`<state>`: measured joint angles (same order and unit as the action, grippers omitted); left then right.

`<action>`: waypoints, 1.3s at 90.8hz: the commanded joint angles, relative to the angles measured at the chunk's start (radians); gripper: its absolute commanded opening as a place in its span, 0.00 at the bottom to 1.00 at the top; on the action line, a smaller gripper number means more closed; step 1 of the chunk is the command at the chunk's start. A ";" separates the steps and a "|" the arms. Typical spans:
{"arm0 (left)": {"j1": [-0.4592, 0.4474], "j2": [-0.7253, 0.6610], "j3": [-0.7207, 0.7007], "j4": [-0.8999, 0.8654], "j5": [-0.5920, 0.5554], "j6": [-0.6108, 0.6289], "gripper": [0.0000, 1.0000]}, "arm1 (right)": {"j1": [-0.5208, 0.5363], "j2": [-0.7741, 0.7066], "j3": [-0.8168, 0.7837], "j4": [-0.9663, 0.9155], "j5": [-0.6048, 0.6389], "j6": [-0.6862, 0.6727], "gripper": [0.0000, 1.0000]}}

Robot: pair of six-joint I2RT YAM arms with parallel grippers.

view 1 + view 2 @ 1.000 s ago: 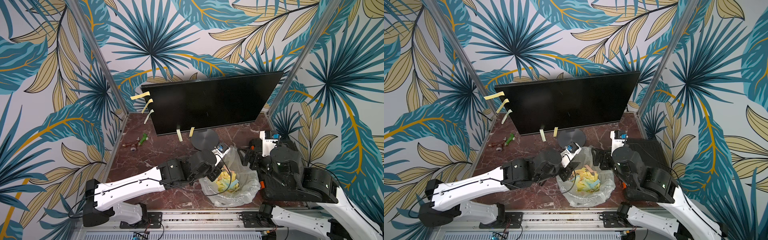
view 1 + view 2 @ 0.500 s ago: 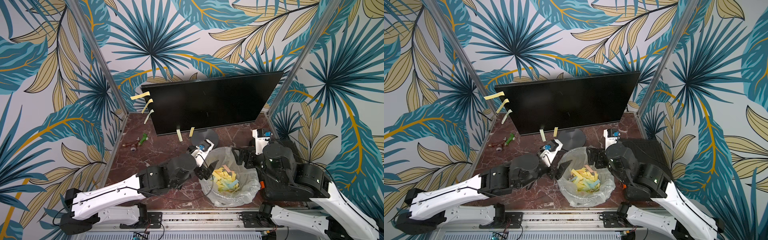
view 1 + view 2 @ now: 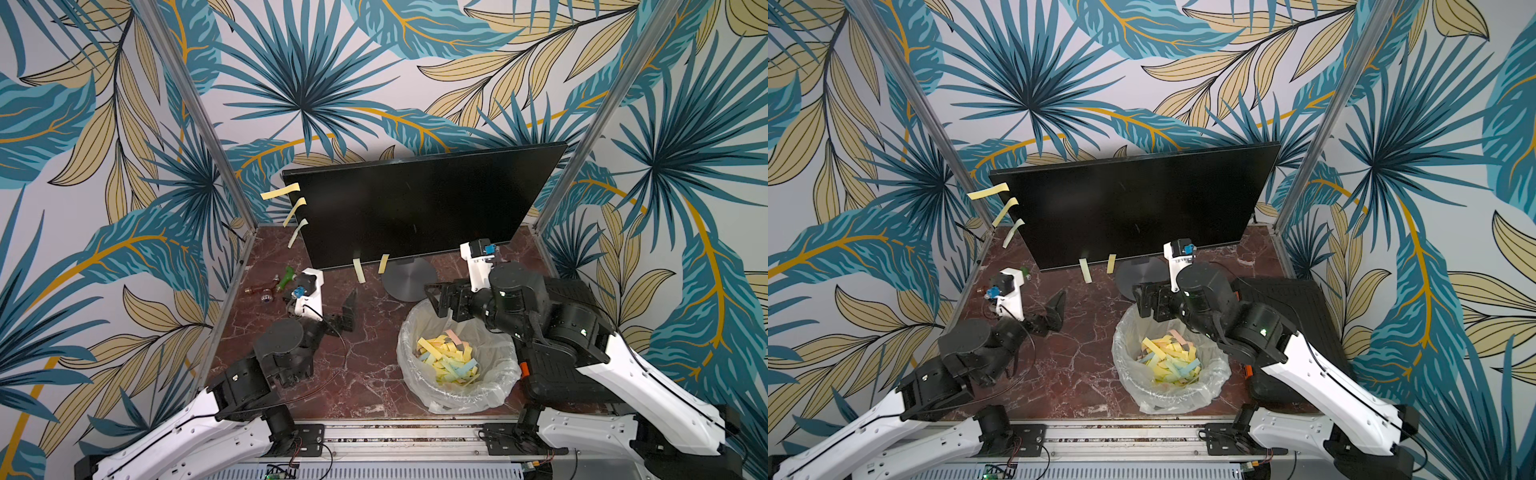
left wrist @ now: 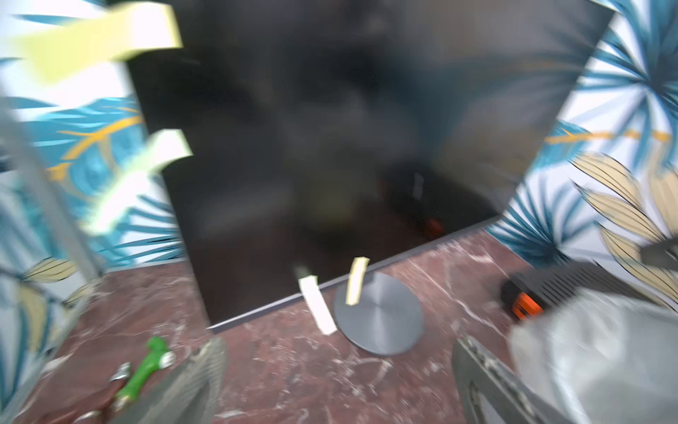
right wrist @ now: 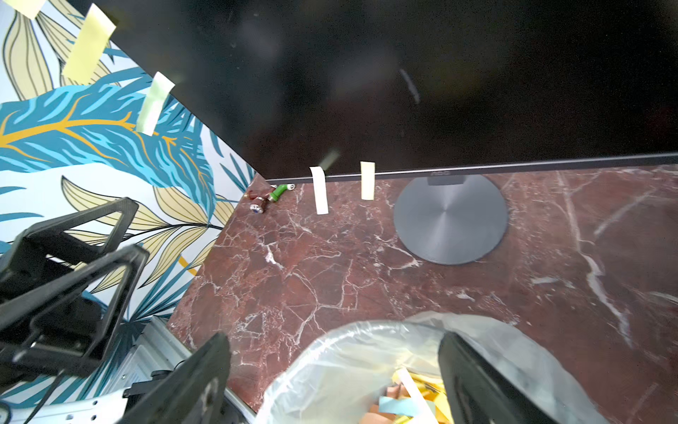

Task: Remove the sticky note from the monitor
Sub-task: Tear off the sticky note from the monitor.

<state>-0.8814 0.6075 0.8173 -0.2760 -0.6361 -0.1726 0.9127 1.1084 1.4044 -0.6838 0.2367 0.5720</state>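
Five sticky notes (image 3: 280, 192) are hanging on the monitor (image 3: 415, 208).
We are seeing left end effector (image 4: 339, 367) and right end effector (image 5: 334, 352) both spread wide, holding nothing.

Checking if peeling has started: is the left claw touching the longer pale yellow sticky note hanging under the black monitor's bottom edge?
Apart. The left wrist view shows bare red marble tabletop between the open left claw and the sticky note.

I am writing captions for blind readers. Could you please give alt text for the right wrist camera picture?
A black monitor with a dark screen stands on a red marble table, with two pale sticky notes hanging from its bottom edge and more on its side edge. In front, the open right gripper hovers at a plastic-lined bin holding coloured paper strips.
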 commanded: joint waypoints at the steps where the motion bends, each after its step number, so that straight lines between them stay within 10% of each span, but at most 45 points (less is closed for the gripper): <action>1: 0.116 -0.046 -0.035 0.048 0.058 -0.026 1.00 | 0.005 0.041 0.029 0.100 -0.086 -0.011 0.91; 51: 0.738 0.096 -0.056 0.250 0.649 -0.148 1.00 | 0.026 0.231 0.094 0.316 -0.260 0.019 0.91; 118: 0.900 0.290 0.077 0.374 0.873 -0.089 0.79 | 0.061 0.310 0.109 0.356 -0.279 0.030 0.91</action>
<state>0.0059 0.8902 0.8497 0.0566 0.2035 -0.2733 0.9668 1.4120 1.4990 -0.3485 -0.0383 0.5953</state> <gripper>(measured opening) 0.811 0.909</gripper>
